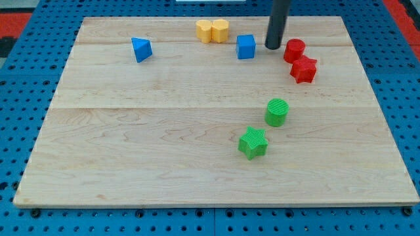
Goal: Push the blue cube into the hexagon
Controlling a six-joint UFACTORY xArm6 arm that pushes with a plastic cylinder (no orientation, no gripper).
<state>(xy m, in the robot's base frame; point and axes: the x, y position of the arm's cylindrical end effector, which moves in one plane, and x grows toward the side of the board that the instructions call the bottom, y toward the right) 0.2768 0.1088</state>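
Observation:
The blue cube [246,46] sits near the view's top, right of centre. A yellow hexagon [220,30] stands just up and to the left of it, touching a second yellow block [205,31] on its left. My tip [272,46] rests on the board just right of the blue cube, a small gap between them. The rod rises out of the view's top.
A red cylinder [294,50] and a red star [304,69] lie right of the tip. A blue triangular block [141,49] is at the top left. A green cylinder [277,112] and a green star [252,143] sit lower, near the centre. The wooden board [131,151] ends on all sides.

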